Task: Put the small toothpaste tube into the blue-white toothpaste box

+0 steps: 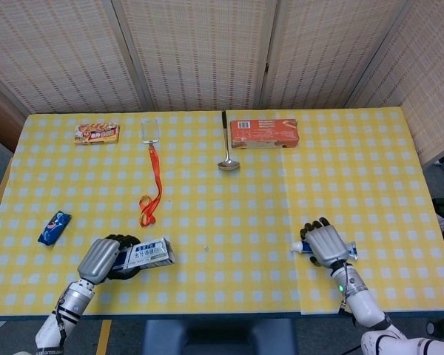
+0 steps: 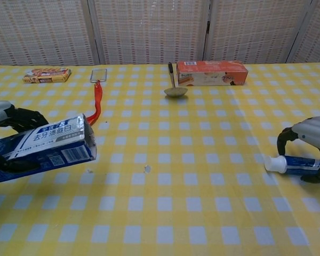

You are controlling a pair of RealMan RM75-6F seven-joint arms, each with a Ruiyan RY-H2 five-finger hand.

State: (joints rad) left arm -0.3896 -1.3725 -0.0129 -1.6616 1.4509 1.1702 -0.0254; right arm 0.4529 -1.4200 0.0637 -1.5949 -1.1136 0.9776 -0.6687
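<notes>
Roughly midway: blue-white toothpaste box (image 2: 40, 148) already gripped in the left hand (image 1: 103, 257) and raised off the counter (image 1: 229, 207) near its front left edge, small toothpaste tube (image 2: 296, 164) still lying on the counter at front right, under the right hand (image 1: 325, 245), not yet lifted or inserted. From the head view, only the back of that right hand over the tube; from the chest view, fingers curled down around the tube body, white cap poking out toward the box, though firmness of the grasp could not be told.
</notes>
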